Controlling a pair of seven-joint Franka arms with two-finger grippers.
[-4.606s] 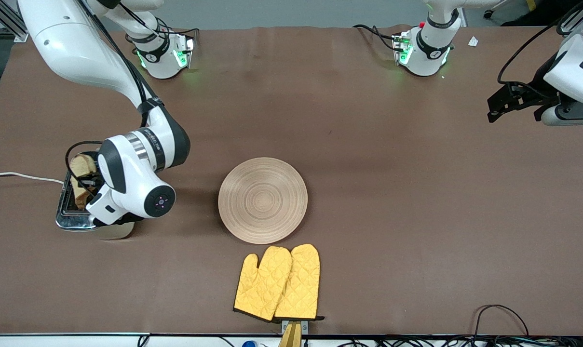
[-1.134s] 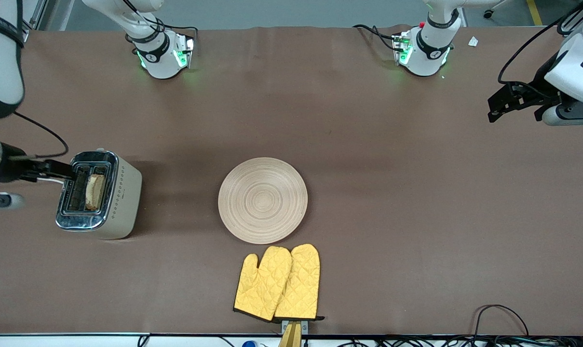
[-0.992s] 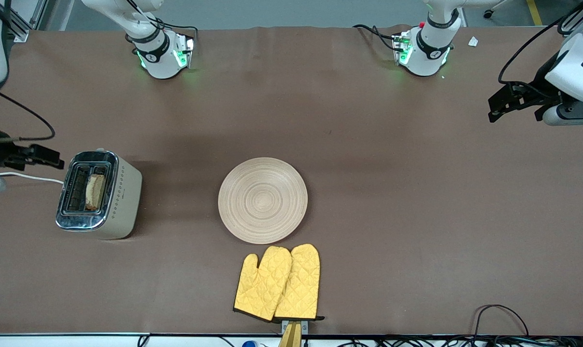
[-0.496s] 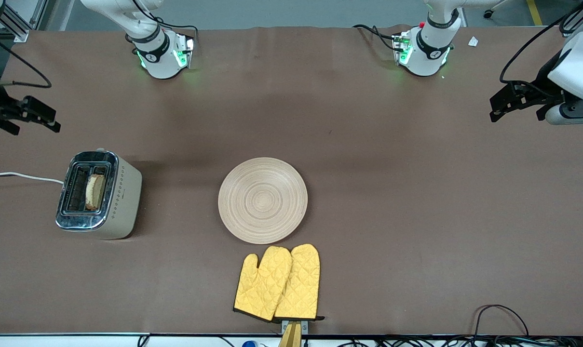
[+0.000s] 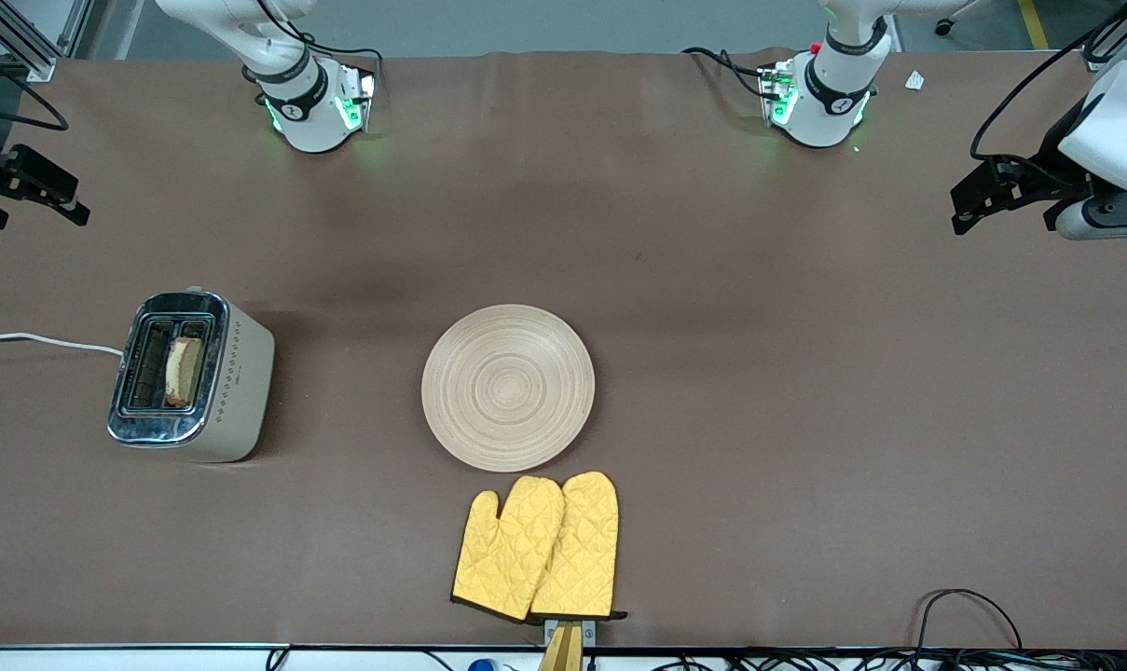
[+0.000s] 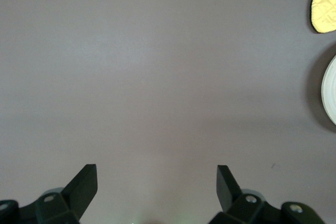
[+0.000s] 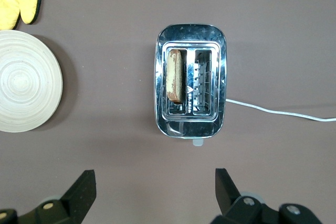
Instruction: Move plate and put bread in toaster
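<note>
Brown matting covers the whole table (image 5: 759, 391), and above its edge at the right arm's end the right gripper (image 7: 155, 195) hangs with fingers spread wide and nothing between them, while the left gripper (image 6: 156, 187), equally wide open and empty, waits above the edge at the left arm's end. Below the right gripper the toaster (image 5: 195, 377) stands near that end's edge with the bread (image 5: 183, 370) upright in the slot nearer the table's middle. At mid-table lies the plate (image 5: 508, 387), bare, with yellow oven mitts (image 5: 537, 547) just beside it by the edge closest to the front camera.
</note>
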